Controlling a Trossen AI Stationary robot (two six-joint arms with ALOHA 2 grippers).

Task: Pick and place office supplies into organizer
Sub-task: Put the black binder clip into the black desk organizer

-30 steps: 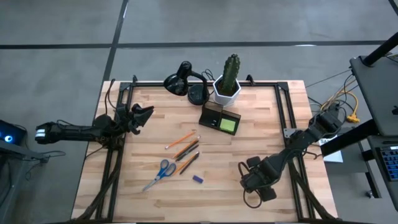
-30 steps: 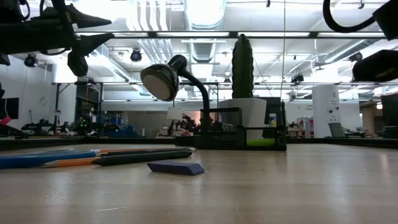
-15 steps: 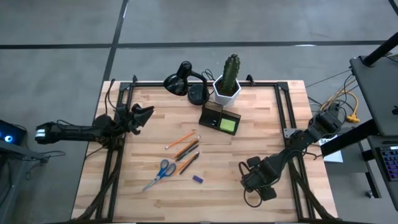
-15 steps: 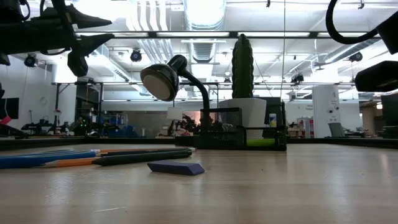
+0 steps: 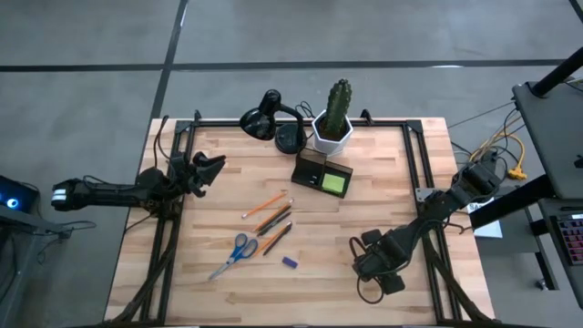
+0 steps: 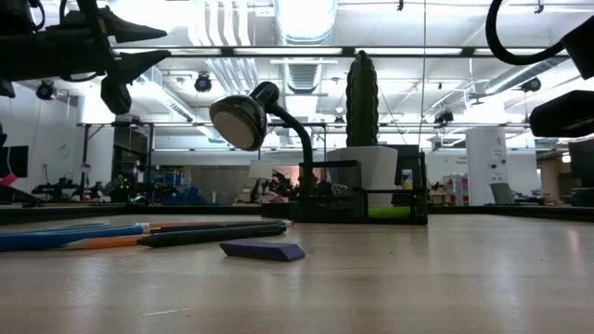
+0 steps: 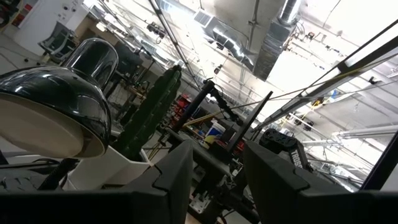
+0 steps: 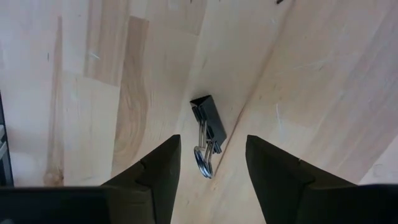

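Orange and dark pencils [image 5: 270, 215], blue-handled scissors [image 5: 235, 252] and a small blue block [image 5: 290, 262] lie flat on the wooden table. The dark organizer [image 5: 312, 169] stands near the far edge with the lime-green pad [image 5: 334, 183] in it. A black binder clip [image 8: 208, 128] with wire handles lies on the table. My right gripper [image 8: 210, 177] hangs open above the clip, one finger on either side, apart from it; in the high view this gripper [image 5: 366, 256] hides the clip. My left gripper [image 5: 214, 167] is open and level above the table's left part.
A black desk lamp [image 5: 266, 117] and a white hexagonal cactus pot [image 5: 333, 125] stand at the far edge behind the organizer. Black frame rails [image 5: 163, 239] run along the table's left and right sides. Bare wood lies between the blue block and my right gripper.
My right arm has sunk a little toward the table in the first half of the second, then held still. Nothing on the table has moved.
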